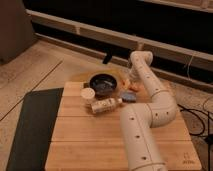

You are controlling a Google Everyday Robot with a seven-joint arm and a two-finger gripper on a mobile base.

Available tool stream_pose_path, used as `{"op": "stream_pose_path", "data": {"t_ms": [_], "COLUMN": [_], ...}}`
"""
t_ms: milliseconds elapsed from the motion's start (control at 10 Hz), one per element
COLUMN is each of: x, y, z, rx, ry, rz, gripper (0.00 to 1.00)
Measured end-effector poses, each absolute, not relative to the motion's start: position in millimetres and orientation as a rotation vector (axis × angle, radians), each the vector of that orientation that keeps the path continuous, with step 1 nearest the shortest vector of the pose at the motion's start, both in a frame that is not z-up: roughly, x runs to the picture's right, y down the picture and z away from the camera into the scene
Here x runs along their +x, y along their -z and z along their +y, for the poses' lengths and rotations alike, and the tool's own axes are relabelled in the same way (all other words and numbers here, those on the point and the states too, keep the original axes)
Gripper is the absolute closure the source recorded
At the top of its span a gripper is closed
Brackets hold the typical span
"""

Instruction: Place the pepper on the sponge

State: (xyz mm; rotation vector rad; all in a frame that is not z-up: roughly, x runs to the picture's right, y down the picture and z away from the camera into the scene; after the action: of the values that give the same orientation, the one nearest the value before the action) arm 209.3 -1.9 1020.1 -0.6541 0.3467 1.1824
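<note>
We see a thick arm (pixel 150 117) in a cream, off-white shell, built of smooth round tubes joined at bulging, rounded elbows. The nearest tube carries a row of small dark holes (pixel 136 136) down its side, and we make out faint seams where one section meets the next. The topmost joint ends in a rounded cap (pixel 141 56). The tool (pixel 128 80) sits at the arm's far end, low over the back of the table (pixel 85 145), its fingers apart; we cannot make out its colour.
</note>
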Motion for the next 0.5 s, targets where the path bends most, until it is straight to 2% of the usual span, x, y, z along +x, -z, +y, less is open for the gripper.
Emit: {"op": "stream_pose_path", "data": {"t_ms": [200,300,400,500], "x": [213.8,214.4,215.1,215.3], "y": [-1021.2,-1021.5,-1021.8,-1021.9], "z": [1.4,1.5,1.6,1.5], "rx": [-0.654,-0.654,-0.653,-0.653], "ry": [-1.205,-1.209,-1.213,-1.216], "rz": [0.353,0.35,0.347,0.345], "gripper": [0.39,0.47,0.62,0.69]}}
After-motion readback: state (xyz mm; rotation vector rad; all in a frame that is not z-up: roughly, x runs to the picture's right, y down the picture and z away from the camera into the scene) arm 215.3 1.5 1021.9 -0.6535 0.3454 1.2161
